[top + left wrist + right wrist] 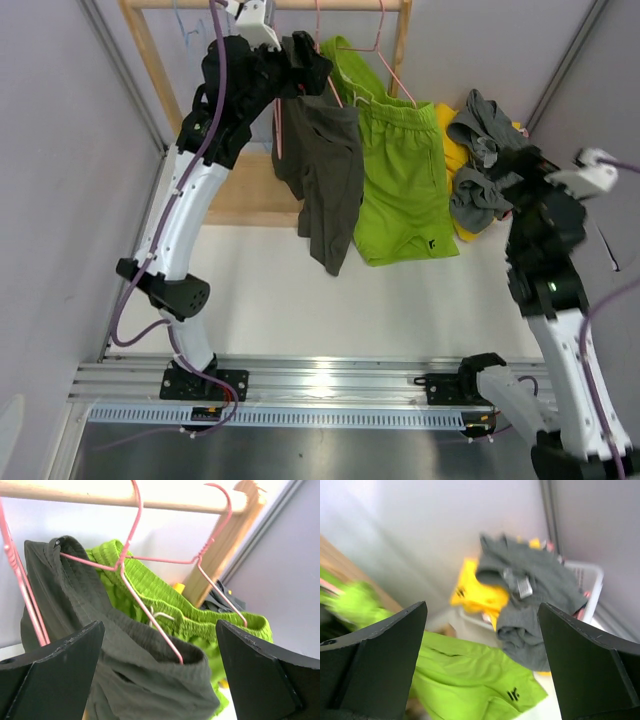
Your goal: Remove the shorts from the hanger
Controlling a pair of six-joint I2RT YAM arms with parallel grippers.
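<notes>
**Relay:** Where are the shorts?

**Me:** Two pairs are on the wooden rail [100,495]. The dark grey shorts [325,185] hang from a pink hanger [150,616]. The lime green shorts [405,180] are just to their right on a second pink hanger [220,590], logo [512,695] low on one leg. The grey edge overlaps the green one. A third pink hanger [24,595] sits against the grey pair's left side. Yellow shorts [475,592] lie bundled under a grey bundle [530,590] in the white basket [590,577], far right.

**Relay:** What room do I have around them?

**Me:** It's tight up top, where the three hooks crowd one stretch of rail. The rack's right post [225,550] is close behind the green waistband and its left post [150,80] is near the wall. Lower down, bare desk [260,290] shows between the hems and the arm bases. I can't tell whether the hems touch the desk.

**Relay:** Left arm?

**Me:** The left arm [185,210] is stretched up and forward, its wrist at rail height just left of the grey pair. The left jaws are spread wide. In the wrist view the grey waistband and its hanger wire lie between the two fingers [55,670], with neither finger pressing on them.

**Relay:** Right arm?

**Me:** The right arm [560,330] is folded upright at the right edge, its wrist near the basket and well apart from the rail. The right jaws are also spread wide and grip nothing. The basket and the green leg show beyond their fingers [590,665].
</notes>
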